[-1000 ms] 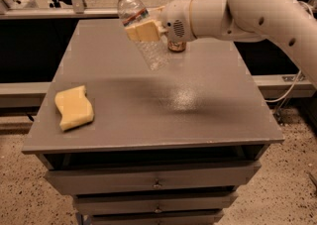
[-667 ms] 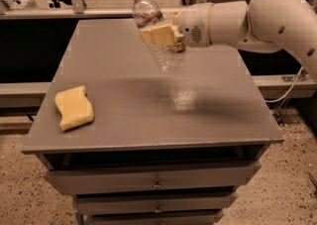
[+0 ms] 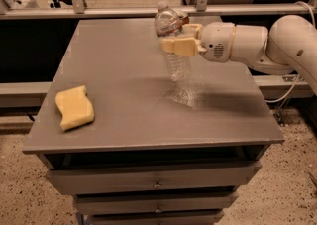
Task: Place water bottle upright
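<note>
Reaches in from the right with a white arm (image 3: 257, 45), over the far right part of a grey table (image 3: 119, 60). Clamps the pincer (image 3: 176, 35) on the water bottle (image 3: 177, 65), with tan fingers (image 3: 179, 46) pressed against either side of its upper body, just below the shoulder. Holds the bottle right of the table's middle and toward the far edge, nearly upright but tilted, with the white cap (image 3: 162, 5) leaning left and the bottom end swung right. Hangs the bottom end low over the table top, above a patch of glinting light; cannot tell whether touching or just clear. Shares the table with a yellow sponge (image 3: 74, 106), lying flat by the near left corner, well apart from the bottle. Stands over stacked drawers (image 3: 153, 179) below the table top, on a speckled floor (image 3: 277, 194). Backs onto a metal rail (image 3: 99, 12) just beyond the far edge.
</note>
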Robot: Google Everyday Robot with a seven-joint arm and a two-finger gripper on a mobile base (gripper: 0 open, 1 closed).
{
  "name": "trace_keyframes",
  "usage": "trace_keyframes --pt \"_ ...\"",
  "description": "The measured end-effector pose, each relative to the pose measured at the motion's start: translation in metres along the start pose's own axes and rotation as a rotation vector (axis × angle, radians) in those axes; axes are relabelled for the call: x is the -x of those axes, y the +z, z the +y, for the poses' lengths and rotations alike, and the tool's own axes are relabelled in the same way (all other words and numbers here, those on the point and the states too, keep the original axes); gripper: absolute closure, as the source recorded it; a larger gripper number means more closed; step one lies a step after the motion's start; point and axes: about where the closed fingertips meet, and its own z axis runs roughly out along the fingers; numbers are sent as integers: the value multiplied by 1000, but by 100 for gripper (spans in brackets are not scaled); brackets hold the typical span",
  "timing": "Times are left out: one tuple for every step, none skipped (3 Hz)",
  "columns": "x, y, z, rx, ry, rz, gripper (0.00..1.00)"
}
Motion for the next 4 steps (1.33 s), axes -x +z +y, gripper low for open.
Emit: trace_keyframes --pt "-9 -4 1 75 -23 -80 100" --pt "-15 -8 5 136 -70 -141 100" --pt "-17 -11 11 177 -104 -181 100" --pt "-19 -20 16 195 -117 -218 100"
